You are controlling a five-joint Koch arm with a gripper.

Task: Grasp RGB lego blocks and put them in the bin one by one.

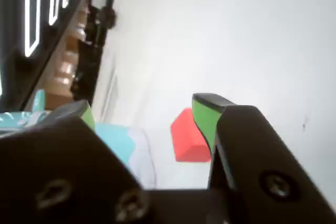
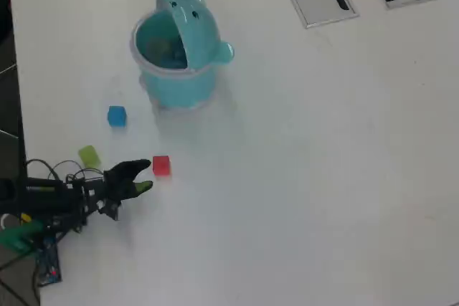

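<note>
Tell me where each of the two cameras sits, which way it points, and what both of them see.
Wrist view: rides on the arm just behind the tool, looking forward along the table at the red block; both green-padded fingers fill the foreground, spread apart.
Overhead view: fixed above, looking down on the white table, the bin, blue block, yellow-green block and the arm entering from the left.
Shared: the tool, the red block, and the table.

Teal bin [image 2: 179, 77] upright, lid open; blue block [image 2: 116, 115], yellow-green block [image 2: 89, 155], red block [image 2: 161, 165] on table.
</note>
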